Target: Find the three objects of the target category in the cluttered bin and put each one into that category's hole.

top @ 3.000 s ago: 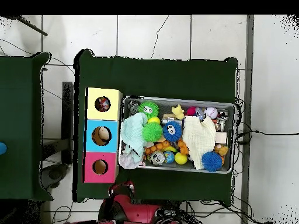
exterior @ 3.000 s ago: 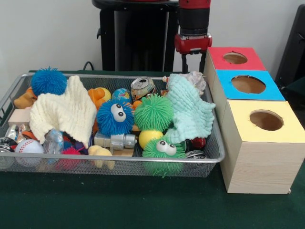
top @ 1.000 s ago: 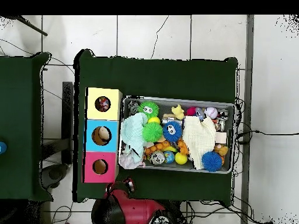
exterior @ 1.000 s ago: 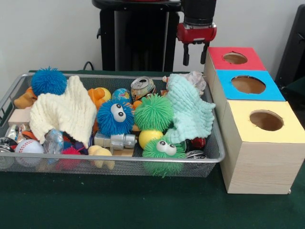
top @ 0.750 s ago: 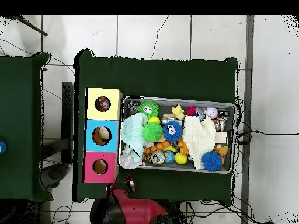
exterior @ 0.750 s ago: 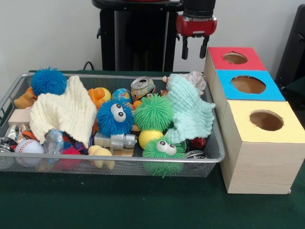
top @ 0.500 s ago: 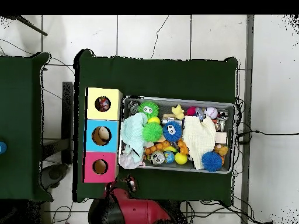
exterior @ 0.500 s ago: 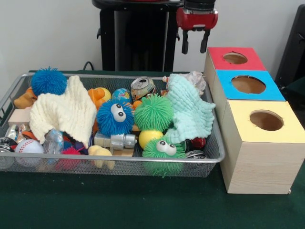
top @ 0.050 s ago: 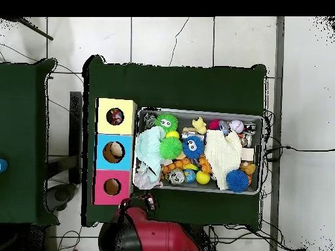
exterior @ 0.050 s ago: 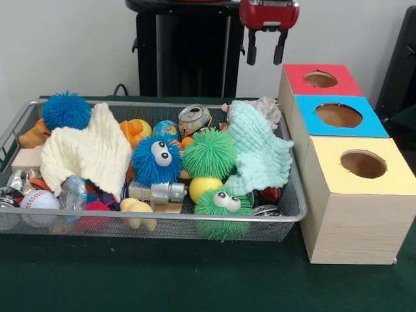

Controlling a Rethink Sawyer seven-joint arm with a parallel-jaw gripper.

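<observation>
1. The end effector [exterior @ 0.050 s ago: 266,47] is hanging high above the bench's [exterior @ 0.050 s ago: 162,279] far edge, beyond the bin [exterior @ 0.050 s ago: 286,207] and just beside the red-topped box [exterior @ 0.050 s ago: 320,79]. Its two dark fingers [exterior @ 0.050 s ago: 251,49] are standing spread, gripping nothing.
2. The wire-mesh bin is sitting on the green bench, crowded with toys: a blue googly-eyed spiky ball [exterior @ 0.050 s ago: 156,158], a green spiky ball [exterior @ 0.050 s ago: 208,153], a green googly-eyed spiky ball [exterior @ 0.050 s ago: 221,203], and a blue spiky ball [exterior @ 0.050 s ago: 66,110] at the far left corner.
3. A cream cloth [exterior @ 0.050 s ago: 88,153] is draping over the left clutter; a mint cloth [exterior @ 0.050 s ago: 260,153] is lying on the right side.
4. A crushed can [exterior @ 0.050 s ago: 194,118], a yellow ball [exterior @ 0.050 s ago: 203,187] and a baseball [exterior @ 0.050 s ago: 39,200] are also lying in the bin.
5. Three boxes are standing in a row, touching the bin's right side: red-topped, blue-topped [exterior @ 0.050 s ago: 338,116], yellow-topped [exterior @ 0.050 s ago: 361,166]. Each is showing one round hole.
6. In the overhead view, the blue-topped and yellow-topped holes are showing something inside; what it is cannot be told.
</observation>
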